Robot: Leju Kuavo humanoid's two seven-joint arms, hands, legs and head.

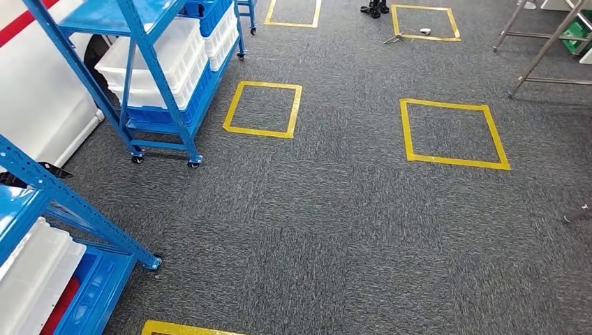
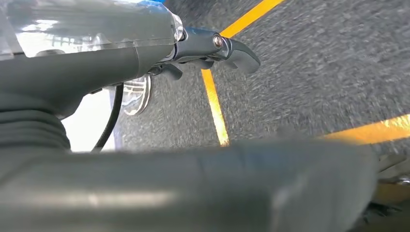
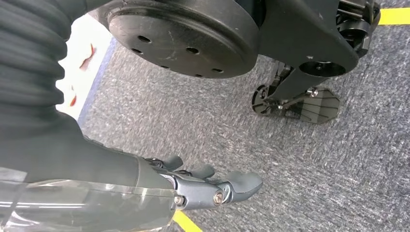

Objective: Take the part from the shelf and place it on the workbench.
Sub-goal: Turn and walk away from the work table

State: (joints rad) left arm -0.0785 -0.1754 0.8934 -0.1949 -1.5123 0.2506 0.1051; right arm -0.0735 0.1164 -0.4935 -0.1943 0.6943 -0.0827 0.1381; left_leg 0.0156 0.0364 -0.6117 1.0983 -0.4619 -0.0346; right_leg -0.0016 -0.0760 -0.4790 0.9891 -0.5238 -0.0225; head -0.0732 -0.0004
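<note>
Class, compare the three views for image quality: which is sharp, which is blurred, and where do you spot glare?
Head view: evenly lit, sharp; yellow tape squares crisp. Left wrist view: carpet streaked by motion blur, the left hand partly soft, glare on its clear cover. Right wrist view: mostly sharp, the right hand in focus, overexposed white patch at the edge.

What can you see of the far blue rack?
The blue rack stands at the upper left of the head view, beside a white car. Its frame looks like painted metal: perforated uprights, diagonal braces, flat shelves. It rides on small casters resting on the grey carpet. White crates and blue bins fill its lower shelves. It stands upright, its top cut off by the picture's edge. Neither hand touches it.
</note>
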